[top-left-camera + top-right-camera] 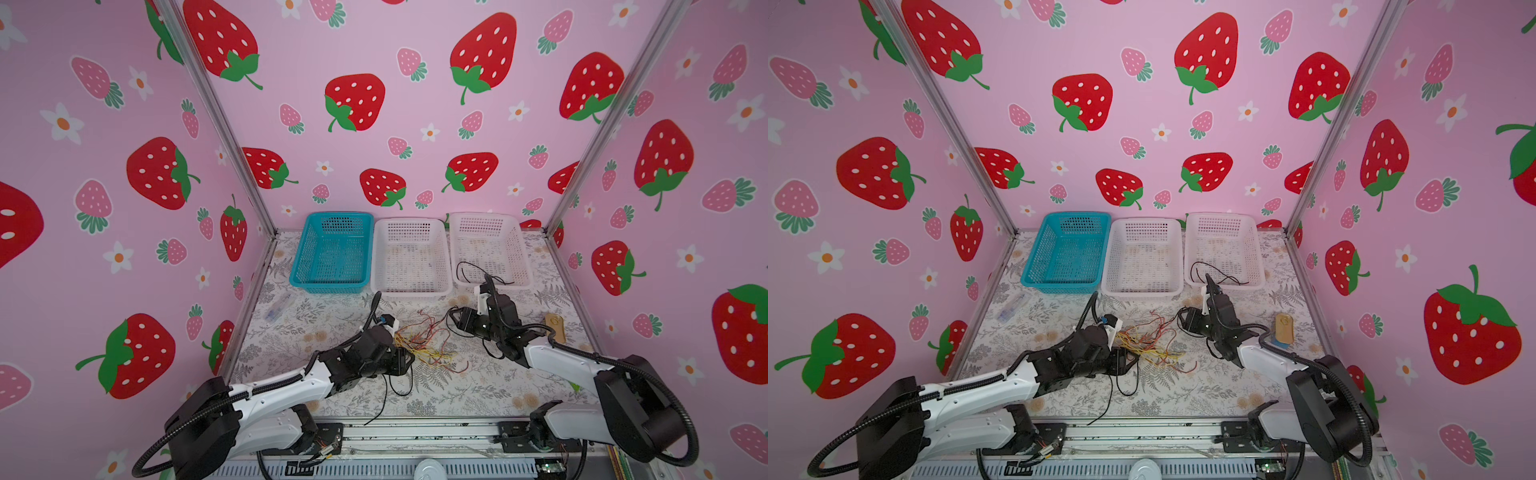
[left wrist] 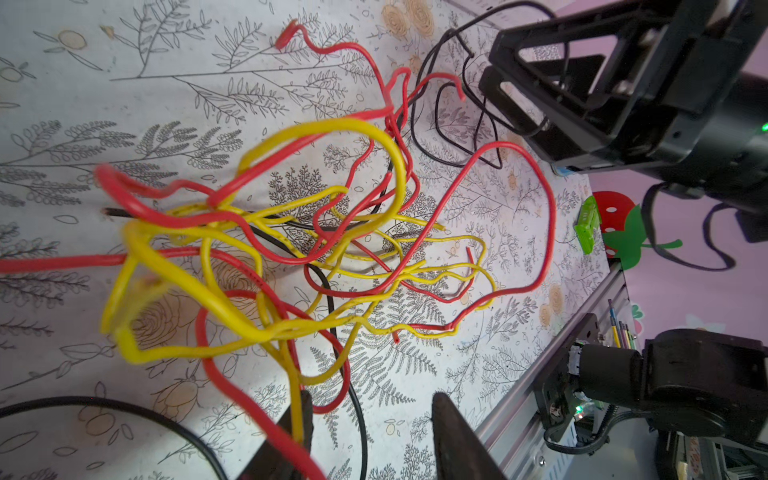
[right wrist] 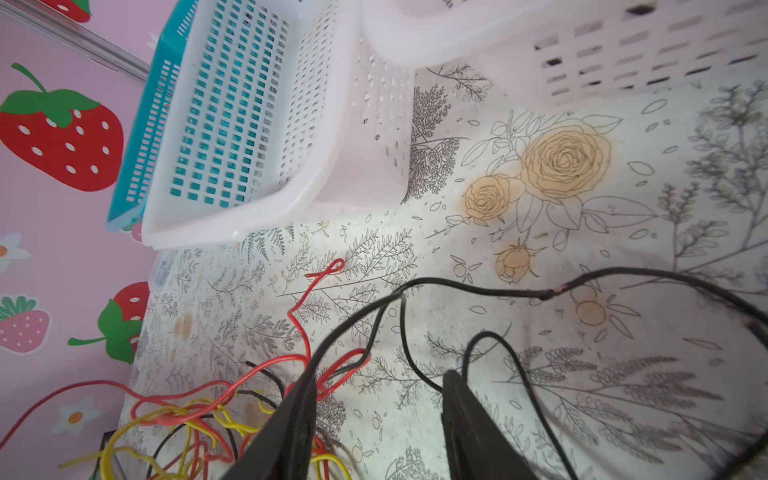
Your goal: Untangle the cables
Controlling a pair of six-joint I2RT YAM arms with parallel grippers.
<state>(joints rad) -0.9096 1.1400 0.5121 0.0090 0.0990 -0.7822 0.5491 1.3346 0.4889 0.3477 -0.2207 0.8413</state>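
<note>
Tangled cables (image 2: 316, 232) on the worktop (image 1: 478, 386): light, limp, springy strands, best pinched at a free end; left claw (image 2: 374, 401) and right claw (image 3: 380, 378) both half open, clamping nothing.

The left arm (image 1: 270, 395) and right arm (image 1: 555, 358) share one build: glossy white shells over the long links, matt black housings at the joints and a bulky black block at each shoulder end. A black ribbed hose (image 1: 274, 383) runs along each arm, and small dark screw holes dot the white covers. Each end effector (image 3: 380, 376) has dark, flat fingers (image 3: 286, 428) that taper to wedges.
</note>
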